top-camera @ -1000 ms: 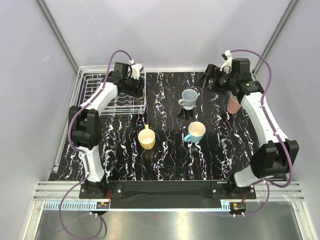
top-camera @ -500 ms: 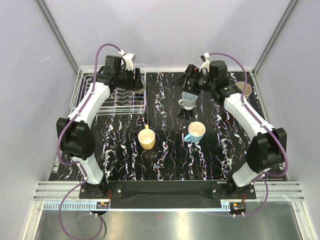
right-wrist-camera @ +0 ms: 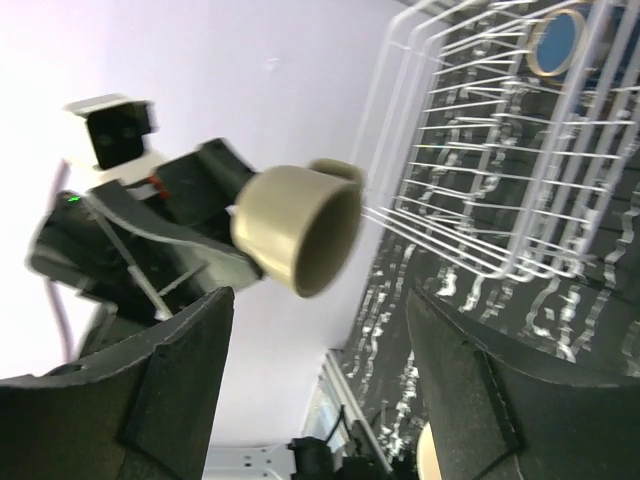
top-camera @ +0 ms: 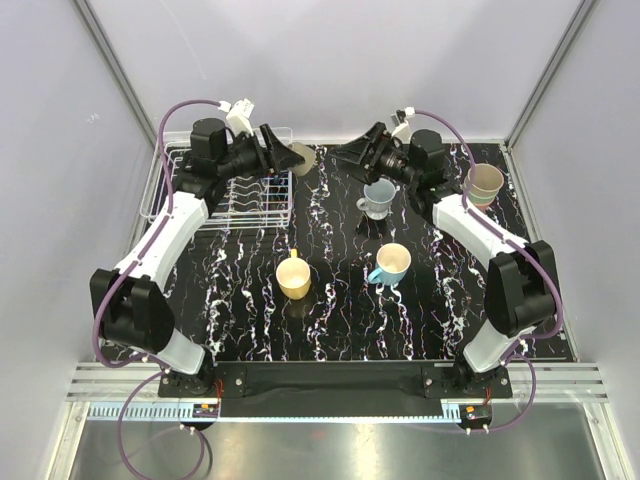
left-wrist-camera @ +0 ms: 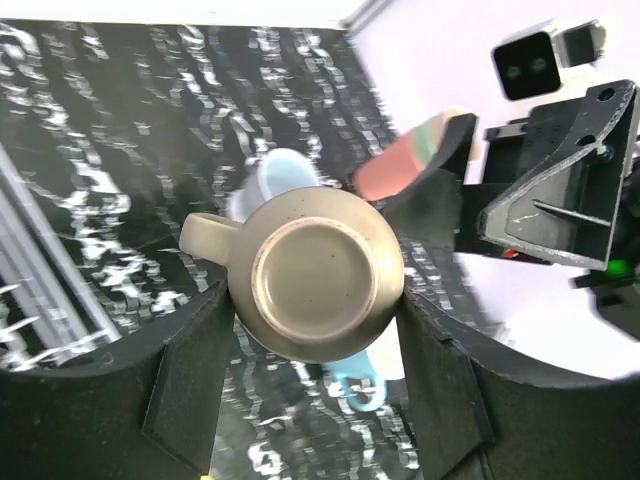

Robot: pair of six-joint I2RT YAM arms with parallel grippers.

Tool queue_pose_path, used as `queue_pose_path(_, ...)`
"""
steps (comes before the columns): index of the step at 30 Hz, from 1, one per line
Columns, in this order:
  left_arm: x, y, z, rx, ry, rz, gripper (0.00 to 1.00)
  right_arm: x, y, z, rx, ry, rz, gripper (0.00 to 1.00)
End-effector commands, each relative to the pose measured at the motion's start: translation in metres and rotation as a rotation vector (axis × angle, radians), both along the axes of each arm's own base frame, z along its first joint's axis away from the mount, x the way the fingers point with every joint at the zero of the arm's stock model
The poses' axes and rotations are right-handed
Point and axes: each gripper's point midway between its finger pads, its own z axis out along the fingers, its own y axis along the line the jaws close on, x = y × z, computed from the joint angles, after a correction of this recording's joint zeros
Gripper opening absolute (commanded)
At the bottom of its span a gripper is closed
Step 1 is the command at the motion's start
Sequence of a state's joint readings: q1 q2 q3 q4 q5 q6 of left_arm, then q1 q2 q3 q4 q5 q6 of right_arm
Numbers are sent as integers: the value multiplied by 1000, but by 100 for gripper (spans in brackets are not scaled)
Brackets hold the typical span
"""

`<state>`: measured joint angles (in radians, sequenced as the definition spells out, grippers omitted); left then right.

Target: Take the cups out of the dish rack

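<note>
The grey-brown glazed stoneware mug (left-wrist-camera: 315, 275) is off the rack and in the air, clamped between my left fingers (left-wrist-camera: 190, 385). One finger presses each side of its body, its flat base faces the left wrist camera, and its loop handle sticks out past the left-hand finger. From above, I see the mug at the tips of those fingers, just past the right-hand edge of the rectangular white wire dish rack (top-camera: 215, 190), which lies behind and beside them. My right fingers (right-wrist-camera: 180, 380) are spread wide with nothing between them. They point toward the mug's open mouth from nearby without touching it. Past the mug in the right wrist view, far behind the left fingers, a navy cup (right-wrist-camera: 558, 30) sits among the rack's wires with a round end toward the camera. Just beside the right fingers, a pale blue handled mug (top-camera: 378, 197) stands upright on the black white-veined bench (top-camera: 330, 330). Nearer the arm bases, well apart from both pairs of fingers, stand a cyan handled mug (top-camera: 390, 263) with a cream inside and a yellow handled mug (top-camera: 294, 277). A pinkish handleless tumbler (top-camera: 484, 184) stands behind the right fingers, beside the right forearm.
</note>
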<state>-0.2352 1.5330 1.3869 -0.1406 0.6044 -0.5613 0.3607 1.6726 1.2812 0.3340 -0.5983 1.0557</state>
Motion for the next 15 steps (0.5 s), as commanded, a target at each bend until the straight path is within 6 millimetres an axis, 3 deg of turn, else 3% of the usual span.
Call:
queue_pose_path(1,-17,-17,56,-160,-119,-84,0,-12,15,40,100,-106,58,76)
queue_pose_path(8,-29,-33,61,-233,-116,-126,0,-21,27,61,166,-125,98,73)
queue_pose_path(15,-38,-42,70,-280,-134,-162,0,-28,38,67,173,-134,117,67)
